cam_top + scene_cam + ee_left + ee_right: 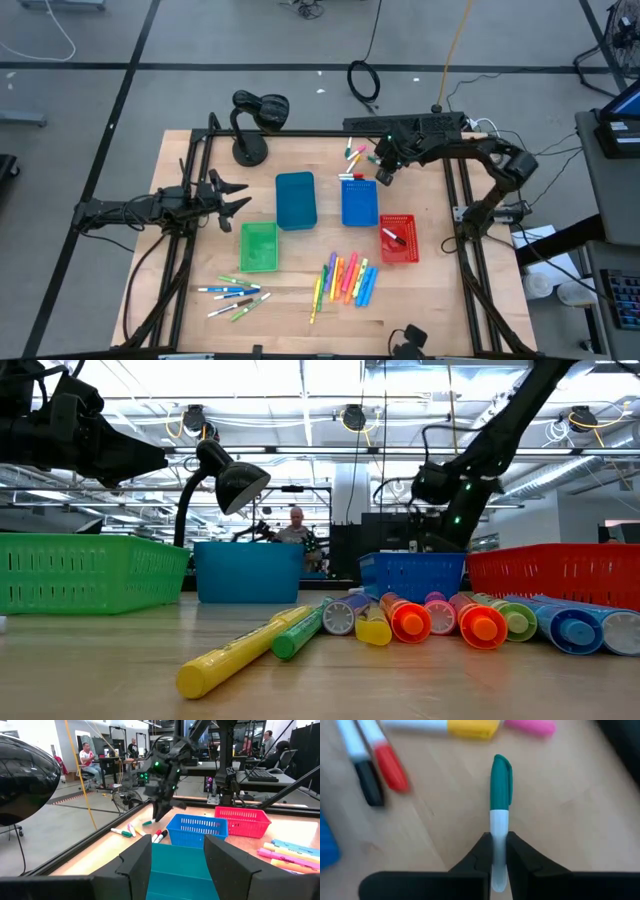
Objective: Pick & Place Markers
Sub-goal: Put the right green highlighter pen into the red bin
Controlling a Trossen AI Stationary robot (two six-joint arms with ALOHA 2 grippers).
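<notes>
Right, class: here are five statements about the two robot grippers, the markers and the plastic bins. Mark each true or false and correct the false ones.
1. The right gripper is shut on a white-bodied marker with a green cap. True.
2. The left gripper holds a marker. False: it is open and holds nothing.
3. The red plastic bin holds a marker. True.
4. The green plastic bin stands at the table's right edge. False: it is left of centre.
5. The black desk lamp lies inside the teal bin. False: it stands on the table.
</notes>
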